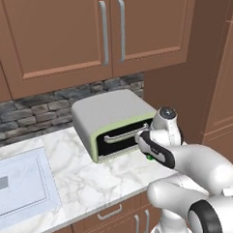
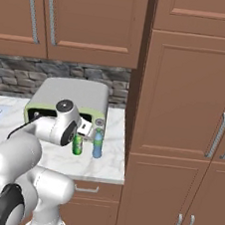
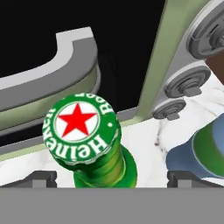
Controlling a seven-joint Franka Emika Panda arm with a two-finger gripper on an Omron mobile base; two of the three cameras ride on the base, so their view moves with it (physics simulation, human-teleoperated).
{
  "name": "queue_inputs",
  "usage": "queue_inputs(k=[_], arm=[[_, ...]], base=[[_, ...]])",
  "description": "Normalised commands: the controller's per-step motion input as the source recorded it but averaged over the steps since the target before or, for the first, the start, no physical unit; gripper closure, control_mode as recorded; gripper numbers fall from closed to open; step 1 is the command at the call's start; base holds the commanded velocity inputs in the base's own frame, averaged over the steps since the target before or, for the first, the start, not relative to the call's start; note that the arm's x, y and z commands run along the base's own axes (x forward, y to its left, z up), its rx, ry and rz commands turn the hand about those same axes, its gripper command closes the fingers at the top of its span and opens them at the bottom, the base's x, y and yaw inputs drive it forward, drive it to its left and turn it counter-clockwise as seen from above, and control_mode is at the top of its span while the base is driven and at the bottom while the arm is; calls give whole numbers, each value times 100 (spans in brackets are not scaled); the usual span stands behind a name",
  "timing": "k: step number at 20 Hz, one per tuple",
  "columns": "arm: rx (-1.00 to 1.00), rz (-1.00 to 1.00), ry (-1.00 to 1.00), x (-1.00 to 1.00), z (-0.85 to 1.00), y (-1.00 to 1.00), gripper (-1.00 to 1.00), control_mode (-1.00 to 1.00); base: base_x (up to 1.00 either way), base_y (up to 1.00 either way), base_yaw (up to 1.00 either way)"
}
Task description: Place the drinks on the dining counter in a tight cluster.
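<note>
Two of the drinks stand on a marble worktop (image 2: 105,166) in front of a toaster oven. The slim green bottle (image 3: 83,135) has a red star on its cap and stands upright, close below my hand. My gripper (image 3: 113,179) is open, with one fingertip (image 3: 41,178) on each side of the bottle and neither touching it. In the right base view, the gripper (image 2: 84,130) hovers just over the green bottle (image 2: 77,145). The small pale-blue bottle (image 2: 98,143) stands right beside it and appears again as the blue bottle (image 3: 199,151) in the hand view. The dining counter is out of view.
A grey toaster oven (image 1: 111,119) with a pale-green front and a bar handle (image 3: 48,78) stands directly behind the bottles. A sink (image 1: 20,184) lies at the worktop's left end. Tall brown cabinets (image 2: 184,119) wall off the right side, and wall cabinets (image 1: 85,33) hang overhead.
</note>
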Motion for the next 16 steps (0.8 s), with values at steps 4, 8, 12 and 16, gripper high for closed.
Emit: queue_inputs(k=[4,8,12,16], arm=[[0,0,0,0,-6,0,-100,-100],[0,0,0,-6,0,0,-100,-100],[0,0,0,-7,-10,0,-100,-100],[0,0,0,-4,-12,0,-100,-100]], base=[[0,0,0],[0,0,0],[0,0,0],[0,0,0]])
